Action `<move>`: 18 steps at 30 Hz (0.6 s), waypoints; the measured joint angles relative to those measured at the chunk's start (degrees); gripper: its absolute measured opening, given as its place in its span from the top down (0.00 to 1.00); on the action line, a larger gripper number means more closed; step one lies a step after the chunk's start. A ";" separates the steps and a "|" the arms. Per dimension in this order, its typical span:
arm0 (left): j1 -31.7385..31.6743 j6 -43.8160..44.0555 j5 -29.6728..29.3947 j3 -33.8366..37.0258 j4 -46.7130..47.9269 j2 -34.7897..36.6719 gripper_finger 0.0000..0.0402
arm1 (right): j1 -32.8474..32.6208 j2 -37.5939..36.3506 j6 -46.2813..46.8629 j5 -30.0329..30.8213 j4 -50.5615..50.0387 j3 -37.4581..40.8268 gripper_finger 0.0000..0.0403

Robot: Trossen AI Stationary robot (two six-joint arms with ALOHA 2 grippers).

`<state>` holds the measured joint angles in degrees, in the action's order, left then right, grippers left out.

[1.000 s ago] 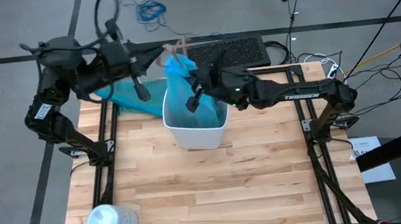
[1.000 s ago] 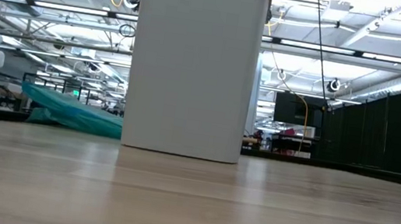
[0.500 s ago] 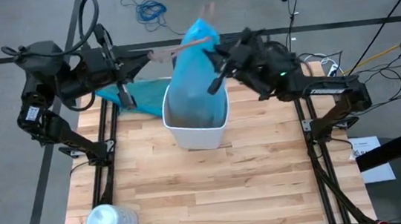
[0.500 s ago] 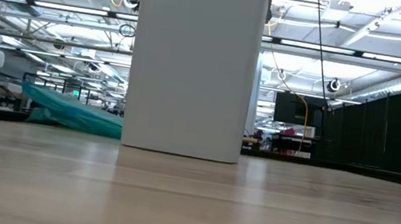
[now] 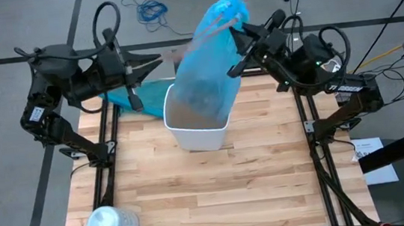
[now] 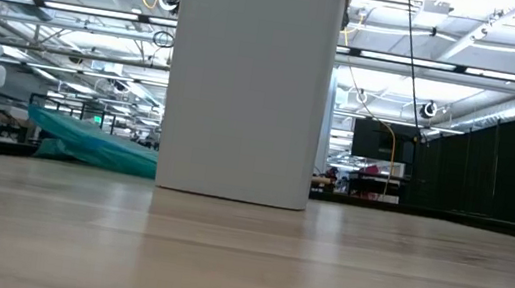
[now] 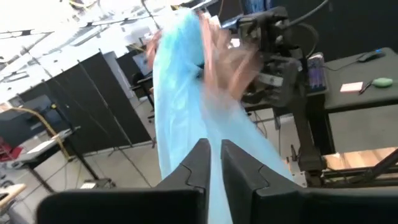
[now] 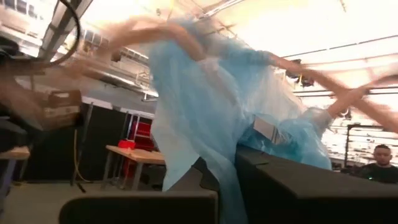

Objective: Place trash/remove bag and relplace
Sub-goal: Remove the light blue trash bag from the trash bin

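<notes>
The thin, translucent blue bag (image 5: 208,67), raised higher than before, stretches up from the white bin (image 5: 198,132). Right gripper (image 5: 236,25) pinches its top; left gripper (image 5: 157,58) has backed off, grip unclear.

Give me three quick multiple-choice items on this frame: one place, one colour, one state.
1. Where does the pale-green container stand?
A. near left corner of the table
B. inside the bin
C. far right corner

2. What colour is the bag being lifted?
A. black
B. light blue
C. yellow

3. The bag's lower end is
A. flat on the floor
B. folded on the table
C. in the white bin

Answers: 1 A, the high view shows it there. 2 B, translucent light-blue plastic. 3 C, the right gripper holds its top while the bottom sits in the bin.
</notes>
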<state>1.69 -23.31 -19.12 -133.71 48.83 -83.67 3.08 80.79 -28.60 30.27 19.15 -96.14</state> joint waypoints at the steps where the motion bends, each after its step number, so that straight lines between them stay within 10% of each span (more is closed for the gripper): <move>1: 0.00 0.00 0.33 0.00 -0.13 0.01 0.88 | 0.07 -0.09 -0.46 0.03 -0.02 0.02 1.00; 18: 0.00 -1.07 0.62 0.00 -4.34 0.62 0.68 | 4.63 0.11 -23.87 9.13 -1.41 -11.37 1.00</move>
<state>1.69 -24.38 -18.50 -133.71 44.49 -83.05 7.71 80.90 -52.47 39.40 17.74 -107.51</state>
